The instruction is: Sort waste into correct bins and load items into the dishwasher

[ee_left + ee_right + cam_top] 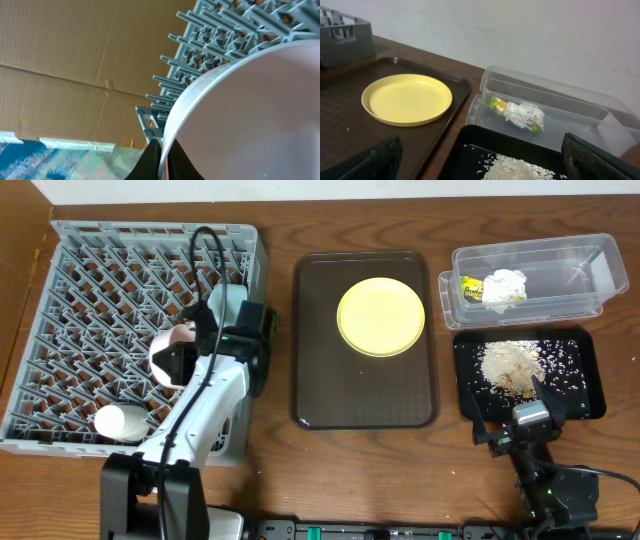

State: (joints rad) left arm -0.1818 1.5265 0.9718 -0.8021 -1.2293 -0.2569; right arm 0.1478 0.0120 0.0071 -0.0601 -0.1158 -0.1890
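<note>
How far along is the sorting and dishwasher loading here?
Done: the wrapper and tissue lie in the clear tub, and a pale bowl sits in the dish rack. In hand: the left gripper pinches the pinkish bowl by its rim over the rack. Left: the yellow plate is on the brown tray; no chopsticks are visible. The right gripper is open by the black tray.

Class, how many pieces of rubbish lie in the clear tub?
2: a yellow snack wrapper at the left end of the tub, and a crumpled white tissue beside it, possibly hiding more.
</note>
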